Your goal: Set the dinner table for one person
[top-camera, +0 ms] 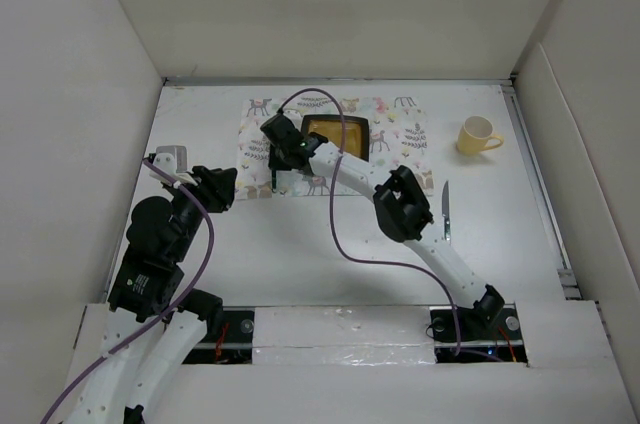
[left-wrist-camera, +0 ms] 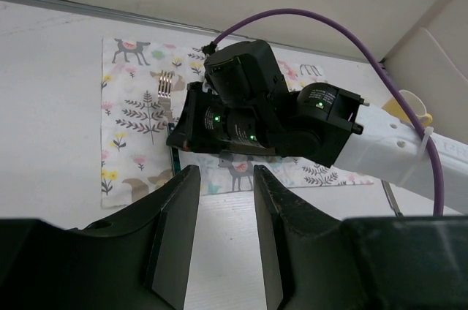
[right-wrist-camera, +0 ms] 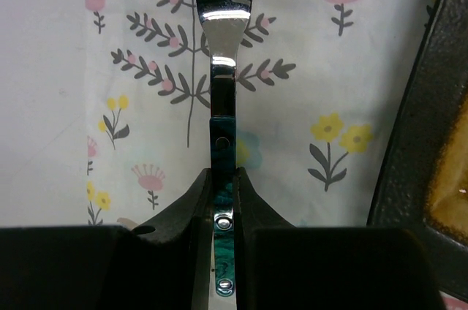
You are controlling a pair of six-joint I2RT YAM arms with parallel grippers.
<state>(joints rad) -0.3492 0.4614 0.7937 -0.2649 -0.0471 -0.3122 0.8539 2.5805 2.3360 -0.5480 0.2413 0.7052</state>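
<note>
Under everything, walled in white: large plain white dinner table [top-camera: 300, 244]. Just short of the white cloth placemat printed with deer and plants [top-camera: 400, 139], left gripper [left-wrist-camera: 225, 178], fingers parted, nothing between. Beside the placemat's near right corner, slim knife [top-camera: 446, 209] flat on the table. Over the placemat's left part, right gripper [right-wrist-camera: 224, 178] clamped on the dark green handle of a silver fork [right-wrist-camera: 221, 47], tines pointing away. Mid-placemat, dark square plate with amber centre [top-camera: 340, 132]. Right of the placemat, yellow cup [top-camera: 478, 135].

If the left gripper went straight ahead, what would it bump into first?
Probably the right gripper, which is shut on the fork. Depth is unclear.
</note>
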